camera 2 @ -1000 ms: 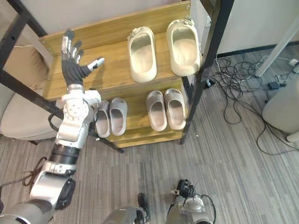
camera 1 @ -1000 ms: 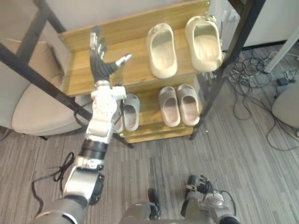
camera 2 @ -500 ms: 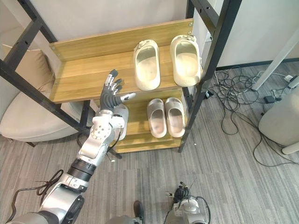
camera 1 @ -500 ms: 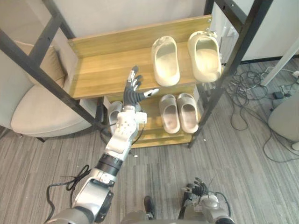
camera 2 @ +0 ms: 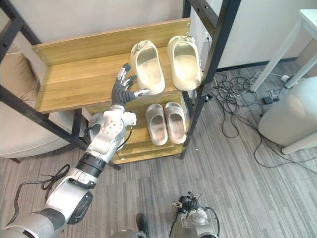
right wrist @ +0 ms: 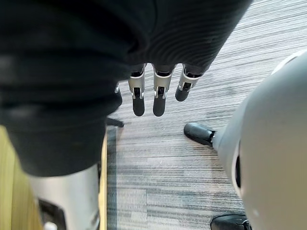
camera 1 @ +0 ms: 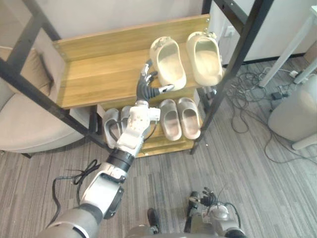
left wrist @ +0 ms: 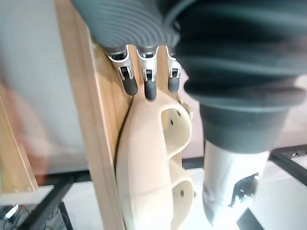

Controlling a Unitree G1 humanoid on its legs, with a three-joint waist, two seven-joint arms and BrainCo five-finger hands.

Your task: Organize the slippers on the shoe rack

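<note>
At the upper shelf of the shoe rack [camera 1: 94, 79], the left hand [camera 1: 146, 89], fingers spread and holding nothing, sits just beside the left cream slipper [camera 1: 168, 62], probably to square it with the right cream slipper [camera 1: 204, 57] above the grey slippers [camera 1: 181, 118], while the right hand [right wrist: 159, 103] hangs straight-fingered over the floor.

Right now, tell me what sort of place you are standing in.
Probably an office or lab corner staged as a home entryway: a wooden shoe rack holding slippers, a beige cushioned chair beside it, and loose cables across the grey carpet.
</note>
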